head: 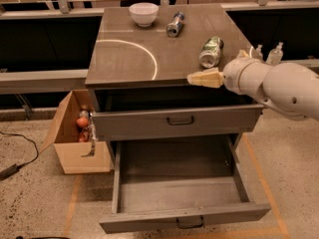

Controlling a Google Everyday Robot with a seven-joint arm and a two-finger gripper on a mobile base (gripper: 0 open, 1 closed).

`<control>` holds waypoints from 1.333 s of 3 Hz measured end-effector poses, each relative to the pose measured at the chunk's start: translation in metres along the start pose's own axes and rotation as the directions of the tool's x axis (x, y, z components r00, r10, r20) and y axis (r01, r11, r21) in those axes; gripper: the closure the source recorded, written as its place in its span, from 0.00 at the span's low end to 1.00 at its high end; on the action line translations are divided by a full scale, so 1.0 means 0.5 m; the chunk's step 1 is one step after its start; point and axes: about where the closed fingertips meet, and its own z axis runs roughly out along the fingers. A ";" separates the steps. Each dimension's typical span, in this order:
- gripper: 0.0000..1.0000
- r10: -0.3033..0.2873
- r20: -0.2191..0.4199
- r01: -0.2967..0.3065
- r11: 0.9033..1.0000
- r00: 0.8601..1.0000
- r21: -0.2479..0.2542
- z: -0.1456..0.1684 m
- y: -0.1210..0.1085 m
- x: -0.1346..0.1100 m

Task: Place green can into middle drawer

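The green can (211, 52) lies on its side on the worktop (124, 59), right of centre and near the front edge. Its long axis runs near to far, with one silvery end facing the near side. The gripper (204, 78) hovers at the front edge, just near of the can and apart from it, probably lined up for a grasp. The jaws are apart. The lowest drawer (184, 183) is pulled out; the drawer above (177, 118) seems only slightly open.
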 end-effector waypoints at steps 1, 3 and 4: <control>0.00 0.039 0.011 -0.039 0.998 0.999 0.047 0.028 0.006 -0.020; 0.00 0.153 0.009 -0.153 0.984 0.988 0.085 0.068 -0.005 -0.035; 0.00 0.183 0.016 -0.183 0.977 0.983 0.105 0.094 -0.007 -0.037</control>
